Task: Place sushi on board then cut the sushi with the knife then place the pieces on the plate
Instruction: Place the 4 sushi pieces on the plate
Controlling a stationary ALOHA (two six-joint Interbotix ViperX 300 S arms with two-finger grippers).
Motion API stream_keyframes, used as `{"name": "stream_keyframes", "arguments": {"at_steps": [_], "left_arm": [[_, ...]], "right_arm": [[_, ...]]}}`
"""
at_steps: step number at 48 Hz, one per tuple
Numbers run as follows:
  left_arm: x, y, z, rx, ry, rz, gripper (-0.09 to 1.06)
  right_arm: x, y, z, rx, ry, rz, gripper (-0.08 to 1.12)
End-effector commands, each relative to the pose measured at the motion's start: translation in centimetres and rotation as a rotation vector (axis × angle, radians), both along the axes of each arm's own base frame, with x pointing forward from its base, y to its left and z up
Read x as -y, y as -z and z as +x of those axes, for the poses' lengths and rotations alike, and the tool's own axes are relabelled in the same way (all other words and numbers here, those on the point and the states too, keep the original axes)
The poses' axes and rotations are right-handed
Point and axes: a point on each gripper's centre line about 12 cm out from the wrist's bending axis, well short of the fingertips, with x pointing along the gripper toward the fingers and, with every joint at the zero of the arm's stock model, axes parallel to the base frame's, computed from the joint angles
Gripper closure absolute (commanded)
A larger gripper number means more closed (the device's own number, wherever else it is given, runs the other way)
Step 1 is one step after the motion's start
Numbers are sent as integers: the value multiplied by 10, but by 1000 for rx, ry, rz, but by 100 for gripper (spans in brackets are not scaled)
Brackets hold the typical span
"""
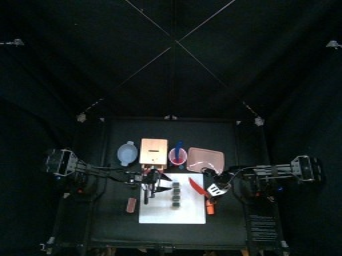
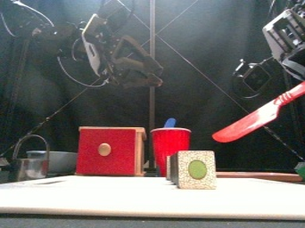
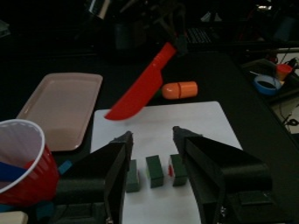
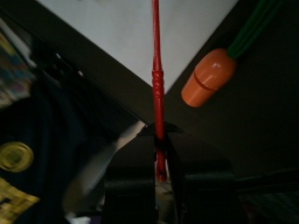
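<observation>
**Sushi sitting on the board, red knife held above it**

Sushi roll (image 3: 155, 171) is sitting on the white cutting board (image 3: 216, 122) near the front of the tabletop (image 1: 100, 230). Its dark green blocks are standing in a row with narrow gaps showing between them. In the front view, one block is showing a speckled face with a green centre.

The left gripper (image 3: 162, 149) is hanging over the blocks with its jaws spread wide, and the front view is showing it well above the board. The right gripper (image 4: 158, 144) is clenching the handle of the red knife (image 2: 256, 116). The knife is hanging in the air to the right of the sushi, its blade sloping down toward the board and staying clear of it.

An orange toy carrot (image 3: 179, 89) is lying just beside the board's edge. The pink plate (image 3: 65, 101) is lying behind the board, apart from it. Behind the sushi, the red cup (image 2: 169, 150) is standing with a blue knife (image 2: 169, 123) in it. The wooden box (image 2: 110, 150) is standing just to the cup's left.
</observation>
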Motion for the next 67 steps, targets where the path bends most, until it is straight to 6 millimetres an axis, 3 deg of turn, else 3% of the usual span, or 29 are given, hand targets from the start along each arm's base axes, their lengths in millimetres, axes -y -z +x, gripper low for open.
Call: {"name": "stream_keyframes", "arguments": {"at_steps": [1, 15, 24, 37, 48, 62, 67], "left_arm": [[-2, -2, 0, 12, -3, 2, 17], [-6, 7, -7, 26, -12, 5, 17], [-4, 12, -14, 21, 15, 30, 17], [-2, 8, -25, 36, 39, 53, 17], [-2, 10, -26, 31, 40, 52, 17], [-1, 8, -25, 39, 44, 55, 17], [0, 8, -26, 37, 44, 52, 17]], "right_arm": [[-5, -6, 1, 26, 198, 54, 89], [-39, 6, 17, -23, 392, 171, 74], [-49, 18, 34, -11, 436, 168, 58], [-51, 20, 55, -10, 422, 128, 41], [-52, 22, 52, -67, 334, 46, 36], [-51, 22, 50, -91, 298, 2, 7], [-51, 21, 55, -68, 316, 16, 6]]}}
